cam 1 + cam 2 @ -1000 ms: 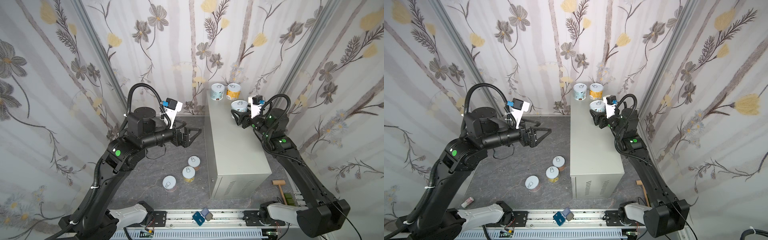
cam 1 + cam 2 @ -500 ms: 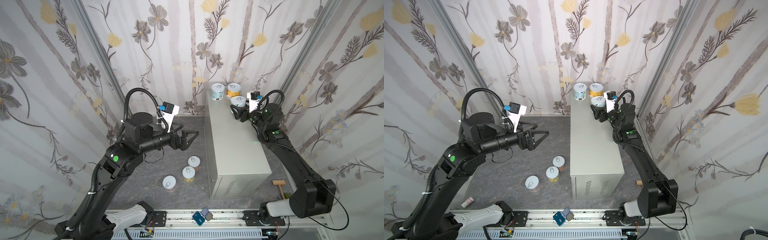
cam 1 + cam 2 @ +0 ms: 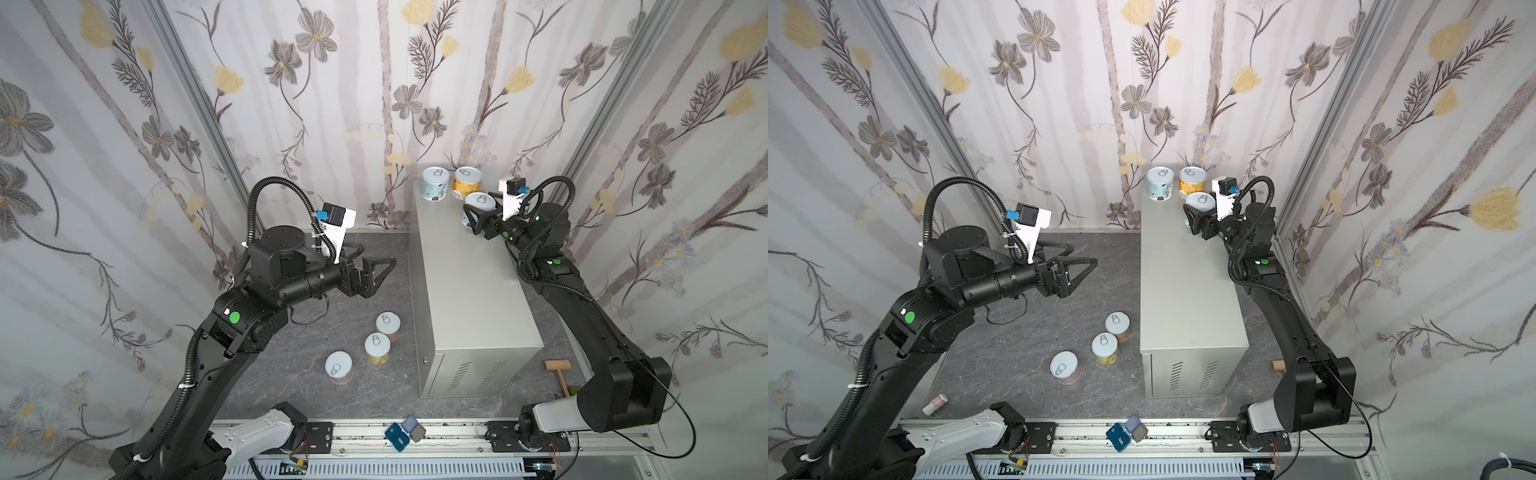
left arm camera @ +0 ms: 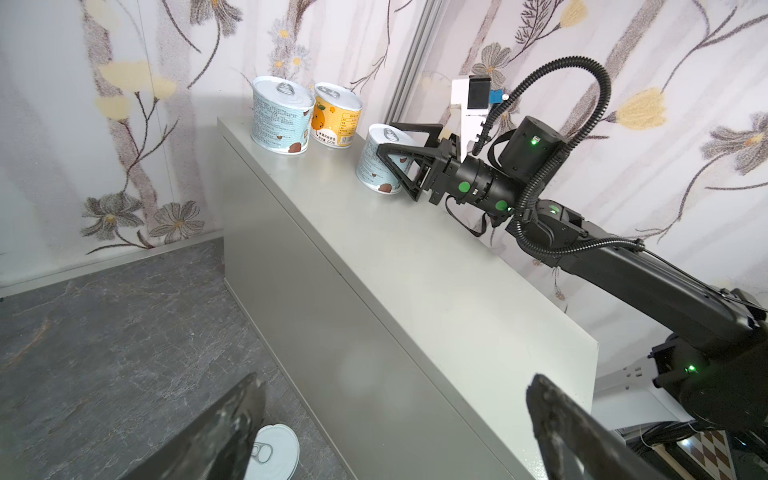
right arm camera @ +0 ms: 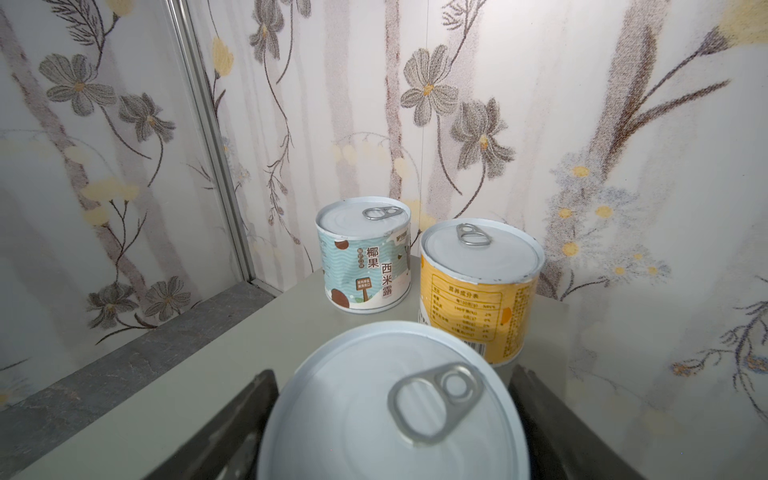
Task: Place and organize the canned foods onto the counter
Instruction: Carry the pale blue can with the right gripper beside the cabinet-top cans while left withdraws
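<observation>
Right gripper (image 4: 385, 135) at a can on the tabletop (image 3: 465, 282); left gripper (image 3: 378, 254) empty above the floor (image 3: 291, 374).

Right jaws sit on either side of the near blue can (image 3: 480, 203), which stands lid up at the far end of the tabletop, near its right edge. Can't tell whether the jaws press it or only flank it. Just behind it is the orange can (image 3: 468, 183). The far blue can (image 3: 435, 184) stands close beside that, by the back wall, and both are upright. Left jaws are spread wide with nothing between them, hanging left of the cabinet. Three more cans stand lids up on the floor in a loose diagonal row near the cabinet's left side: salmon can (image 3: 388, 326) nearest it, yellow can (image 3: 377, 347), pink can (image 3: 339, 368) farthest out.
</observation>
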`<state>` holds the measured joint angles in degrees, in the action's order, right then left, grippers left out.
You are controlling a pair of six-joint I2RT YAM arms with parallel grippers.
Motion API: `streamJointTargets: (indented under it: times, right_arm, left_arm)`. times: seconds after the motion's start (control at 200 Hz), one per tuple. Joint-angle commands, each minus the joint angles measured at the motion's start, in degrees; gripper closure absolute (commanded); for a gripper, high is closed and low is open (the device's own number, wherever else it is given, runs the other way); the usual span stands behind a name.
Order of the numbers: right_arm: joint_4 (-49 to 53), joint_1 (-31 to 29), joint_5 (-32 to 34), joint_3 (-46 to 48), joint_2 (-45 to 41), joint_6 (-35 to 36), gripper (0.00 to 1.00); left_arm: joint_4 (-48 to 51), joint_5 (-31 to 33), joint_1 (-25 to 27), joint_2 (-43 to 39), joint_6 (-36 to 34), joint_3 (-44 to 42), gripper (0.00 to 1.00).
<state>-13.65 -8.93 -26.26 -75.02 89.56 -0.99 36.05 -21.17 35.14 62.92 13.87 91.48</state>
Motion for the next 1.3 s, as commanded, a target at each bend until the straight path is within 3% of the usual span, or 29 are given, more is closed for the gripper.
streamJointTargets:
  times: [0.0, 0.415, 0.714, 1.294]
  right_arm:
    - [0.13, 0.21, -0.20, 1.32, -2.02, 0.72, 0.13]
    - [2.57, 0.35, 3.73, 3.64, -4.10, 1.30, 0.17]
    - [4.28, 0.30, 5.26, 0.60, -1.31, 1.82, 0.27]
    - [7.41, 0.28, 5.17, -6.18, 5.70, 3.61, 0.30]
  left_arm:
    - [-3.30, -1.40, -0.33, 0.69, 0.17, 0.01, 0.00]
    - [-5.71, -3.24, -0.50, 1.65, 1.68, -0.37, 0.00]
    - [-5.37, -2.08, -0.65, -0.03, 1.69, -1.80, 0.00]
    - [-5.27, -1.42, -1.27, -1.82, 1.55, -3.15, 0.00]
